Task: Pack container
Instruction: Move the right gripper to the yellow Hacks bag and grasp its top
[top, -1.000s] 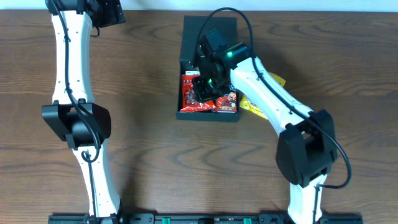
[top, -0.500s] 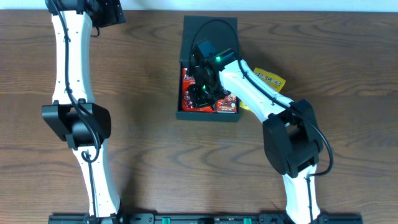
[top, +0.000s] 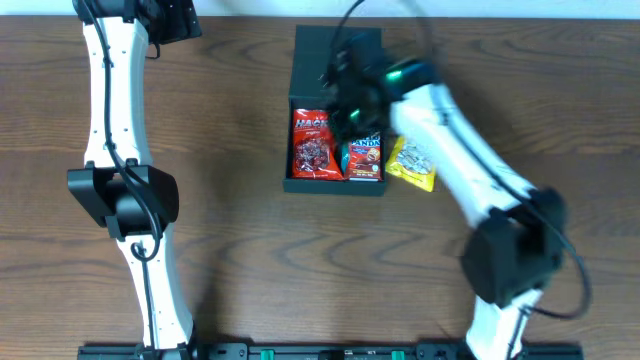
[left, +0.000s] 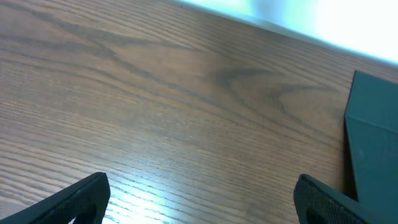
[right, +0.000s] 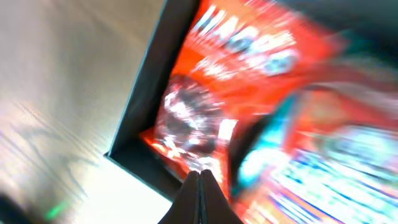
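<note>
Two snack packs (top: 312, 148) lie in the container (top: 335, 187); right pincer (right: 200, 190) closed empty, left pincer (left: 202, 190) spread wide.

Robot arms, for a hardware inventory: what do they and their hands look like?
Left arm and right arm: white tubular links, bulky black joint housings, black cables alongside. A green light glows near the right wrist. Left hand and right hand have dark fingers.

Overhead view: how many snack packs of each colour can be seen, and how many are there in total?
Red pack: 1, in the box
Teal and red pack: 1, in the box
Yellow pack: 1, on the table beside the box
Total: 3
</note>
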